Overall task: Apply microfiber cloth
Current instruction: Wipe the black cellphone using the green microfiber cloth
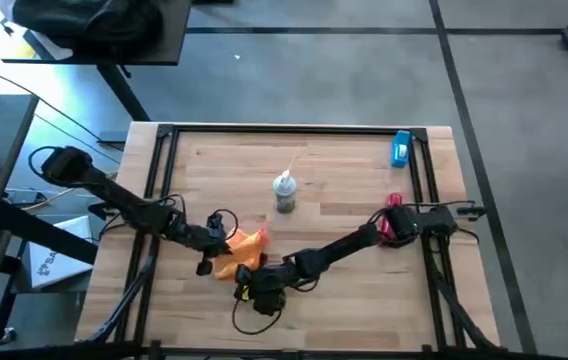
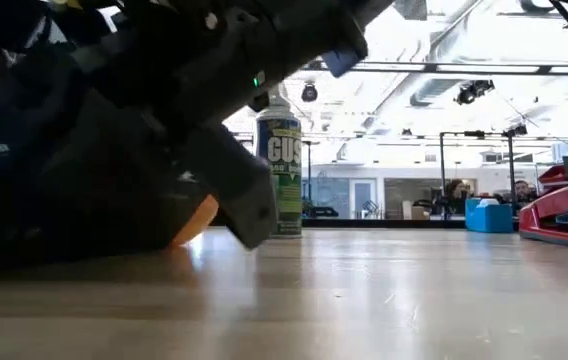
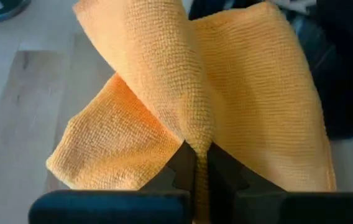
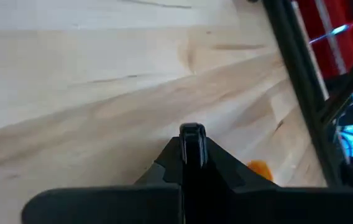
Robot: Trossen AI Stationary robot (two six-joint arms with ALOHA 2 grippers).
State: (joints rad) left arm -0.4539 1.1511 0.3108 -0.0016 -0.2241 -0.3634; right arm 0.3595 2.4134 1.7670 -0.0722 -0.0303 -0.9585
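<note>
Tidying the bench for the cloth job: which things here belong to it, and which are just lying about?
In use:
- microfiber cloth, pinched by the left gripper
- right gripper, shut, low beside the cloth

Lying about:
- spray can
- red stapler
- blue object at the far right corner

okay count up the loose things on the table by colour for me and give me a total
Orange: 1, the microfiber cloth, pinched in the left gripper
Red: 1, the stapler
Blue: 1, a small blue object at the far right corner
Silver and green: 1, the spray can
Total: 4
</note>
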